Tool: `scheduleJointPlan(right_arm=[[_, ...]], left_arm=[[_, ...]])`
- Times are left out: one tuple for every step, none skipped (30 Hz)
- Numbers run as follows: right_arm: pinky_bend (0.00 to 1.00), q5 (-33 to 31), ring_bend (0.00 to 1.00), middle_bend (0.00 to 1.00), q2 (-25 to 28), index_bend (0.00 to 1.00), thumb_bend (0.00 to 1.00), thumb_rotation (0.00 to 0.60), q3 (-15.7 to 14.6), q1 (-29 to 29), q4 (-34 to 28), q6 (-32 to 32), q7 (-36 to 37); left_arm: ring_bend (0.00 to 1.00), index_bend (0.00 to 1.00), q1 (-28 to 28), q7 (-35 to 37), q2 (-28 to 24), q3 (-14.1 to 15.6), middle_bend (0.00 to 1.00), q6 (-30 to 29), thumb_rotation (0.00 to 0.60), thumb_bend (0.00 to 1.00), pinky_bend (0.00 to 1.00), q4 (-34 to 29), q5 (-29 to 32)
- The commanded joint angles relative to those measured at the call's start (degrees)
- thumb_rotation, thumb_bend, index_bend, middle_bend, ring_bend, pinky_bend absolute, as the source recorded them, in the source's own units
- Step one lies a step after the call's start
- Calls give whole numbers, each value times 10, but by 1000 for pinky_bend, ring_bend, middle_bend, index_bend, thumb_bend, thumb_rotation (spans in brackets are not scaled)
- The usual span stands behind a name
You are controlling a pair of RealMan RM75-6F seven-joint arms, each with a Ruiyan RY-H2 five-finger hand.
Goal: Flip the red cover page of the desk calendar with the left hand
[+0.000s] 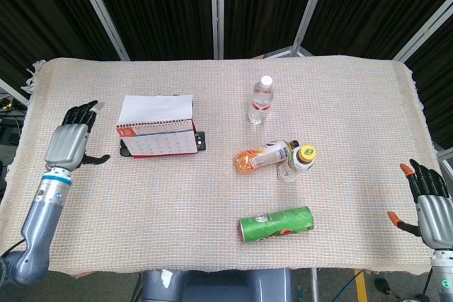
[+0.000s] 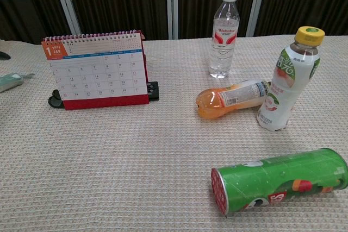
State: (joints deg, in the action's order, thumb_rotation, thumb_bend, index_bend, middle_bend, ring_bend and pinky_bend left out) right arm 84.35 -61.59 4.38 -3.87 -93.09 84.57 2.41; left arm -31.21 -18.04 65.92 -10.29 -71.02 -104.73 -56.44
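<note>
We count one red-based spiral desk calendar, three plastic bottles, one green can; left hand, right hand both splayed, empty.

Left hand and right hand hover, fingers spread, holding nothing.

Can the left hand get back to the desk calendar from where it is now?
Probably yes. The left hand is open and holds nothing, just beside the desk calendar, with only bare tablecloth between them.
</note>
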Motion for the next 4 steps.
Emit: scheduleJointPlan(right_arm=[[0,-5,0,0,-3,25,117,600,1,-2,2,-4,-11],[0,-6,0,0,-4,25,117,600,1,-2,3,-5,-14],[0,-7,0,0,-5,24,117,600,1,-3,3,-7,-19],[0,-8,0,0,-6,24,117,600,0,-3,2,-9,-24]], left_arm=[[0,0,70,-14,-6,62,0,-87,600,89,0,-11,-76],[0,0,79,-17,-4,69,0,-99,600,88,0,-8,-86],[0,0,92,-22,-1,80,0,-117,600,88,0,-3,-101],[0,0,105,-25,2,90,0,-132,600,87,0,2,-116]])
